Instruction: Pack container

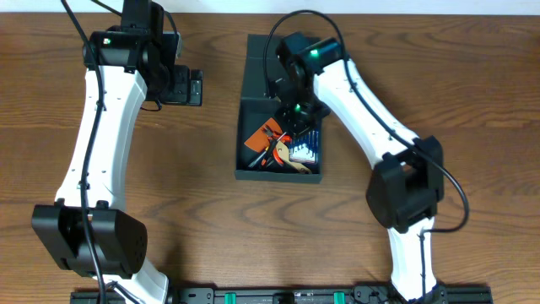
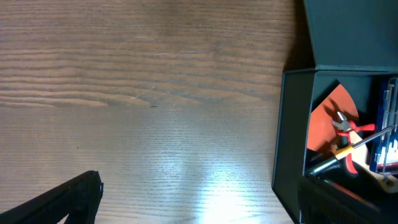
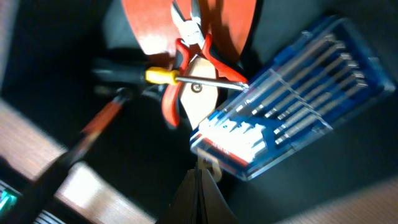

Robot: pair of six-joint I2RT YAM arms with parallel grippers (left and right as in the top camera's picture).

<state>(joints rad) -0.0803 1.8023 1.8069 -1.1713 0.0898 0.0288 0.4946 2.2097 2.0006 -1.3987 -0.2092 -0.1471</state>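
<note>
The container (image 1: 240, 143) is a dark box standing open at the table's middle, its flap lid (image 1: 272, 57) laid back. Inside lie red-handled pliers (image 1: 272, 150), an orange piece (image 1: 256, 135), a blue case of small screwdrivers (image 1: 309, 149) and a yellow-handled screwdriver (image 3: 163, 76). My right gripper (image 1: 297, 114) is over the box's far part. In the right wrist view its fingers (image 3: 198, 169) are pressed together just above the blue case (image 3: 292, 106) and a beige piece (image 3: 196, 102). My left gripper (image 1: 192, 87) is open and empty over bare table, left of the box (image 2: 289, 137).
The wooden table (image 2: 149, 93) stretches left of the container. In the left wrist view the pliers (image 2: 348, 127) and the orange piece (image 2: 324, 118) show inside the box. The arms' bases stand at the near edge.
</note>
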